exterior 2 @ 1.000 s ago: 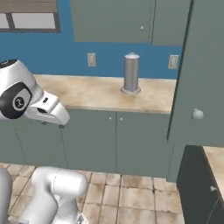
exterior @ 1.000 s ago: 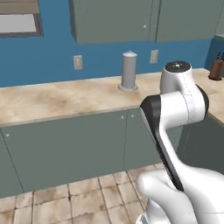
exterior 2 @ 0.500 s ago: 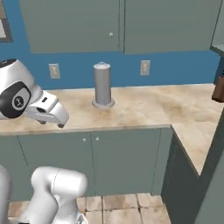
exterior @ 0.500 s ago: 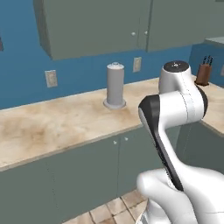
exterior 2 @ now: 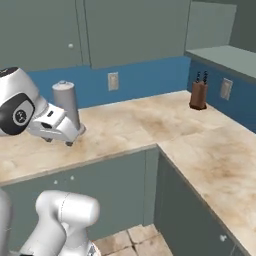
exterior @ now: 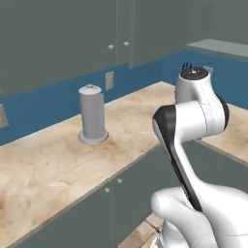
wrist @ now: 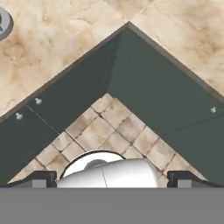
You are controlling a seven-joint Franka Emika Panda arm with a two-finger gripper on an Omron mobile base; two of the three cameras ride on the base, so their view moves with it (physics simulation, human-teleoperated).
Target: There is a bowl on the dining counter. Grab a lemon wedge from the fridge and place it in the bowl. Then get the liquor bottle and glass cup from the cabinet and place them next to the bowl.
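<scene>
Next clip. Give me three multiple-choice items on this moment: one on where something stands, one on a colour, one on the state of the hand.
1. Where does the knife block stand?
A. On the floor
B. On the counter near the blue wall
C. Inside a cabinet

2. What colour are the wall cabinet doors?
A. Grey-green
B. Red
C. White

3. The hand is:
A. Shut on a bottle
B. Shut on a bowl
C. Open and empty

Answers: 1 B, the block sits on the stone top by the wall. 2 A, the doors are muted grey-green. 3 C, the fingertips stand wide apart with only the robot's own white body and the floor tiles beyond.

Even, flat rendered light — soft faint shadows; slightly blurry, no glare.
</scene>
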